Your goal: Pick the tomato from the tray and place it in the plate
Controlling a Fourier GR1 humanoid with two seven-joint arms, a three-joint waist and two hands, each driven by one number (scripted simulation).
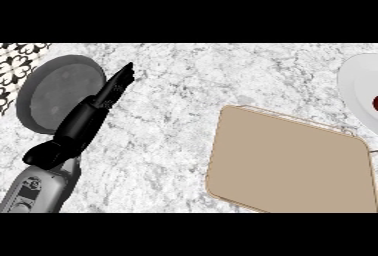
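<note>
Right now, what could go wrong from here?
1. The white plate is cut off at the view's right edge, with only a sliver of a dark red thing showing; whether that's the tomato, or how it sits, can't be confirmed.
2. The right hand isn't in view.
3. The left hand lies open beside the grey disc; a sweep could knock it.

No readable text or labels anywhere (no numbers either)

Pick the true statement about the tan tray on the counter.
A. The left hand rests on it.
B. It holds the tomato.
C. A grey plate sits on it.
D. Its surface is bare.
D. The tan tray shows nothing on its surface; the left hand is apart from it, over by the grey plate.
</note>
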